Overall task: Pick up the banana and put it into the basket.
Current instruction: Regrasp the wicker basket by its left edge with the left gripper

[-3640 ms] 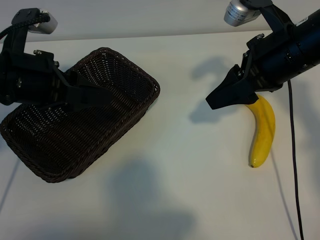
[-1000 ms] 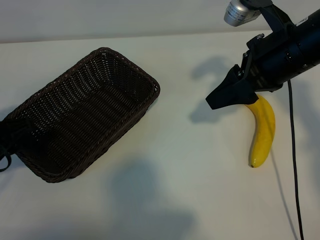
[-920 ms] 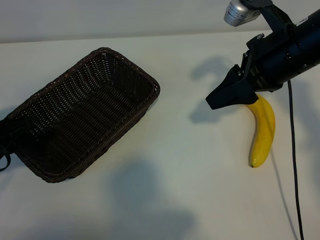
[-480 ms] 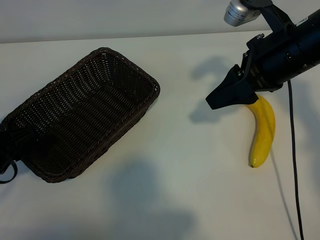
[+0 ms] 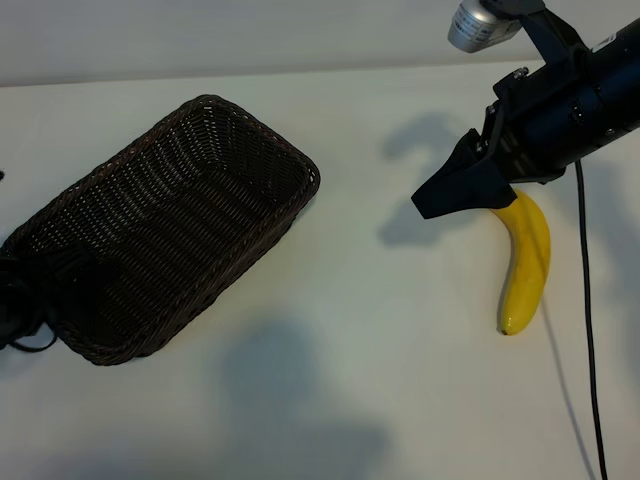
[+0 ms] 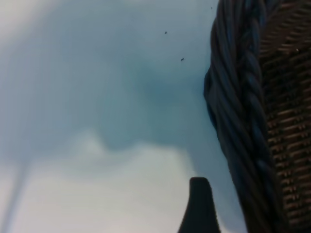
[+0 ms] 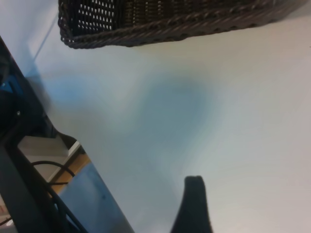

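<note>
Scanning the tabletop point(image 5: 330, 330) from its left edge, we first find the left gripper point(image 5: 20, 300), of which only a dark part shows at that edge, low beside the near-left corner of the basket point(image 5: 170, 225). In the left wrist view one black fingertip point(image 6: 200, 206) stands just beside the braided rim of the basket point(image 6: 243, 126); the pictures show a single finger only, and we take the jaws as standing wide apart with nothing between them.

The basket, dark-brown woven wicker, lies on the left half of the tabletop, turned at a slant to its edges. Its interior holds nothing.

Right of the middle, we find the right gripper point(image 5: 440, 197) held above the tabletop, pointing down and toward the basket, well apart from it. Its fingers stand open and grip nothing. In the right wrist view one dark fingertip point(image 7: 193, 206) shows over bare tabletop, with the basket point(image 7: 170, 24) far beyond it.

The banana point(image 5: 525, 265) lies flat near the right edge of the tabletop, outside the basket. Its upper end is hidden under the right gripper's body; they do not touch.
</note>
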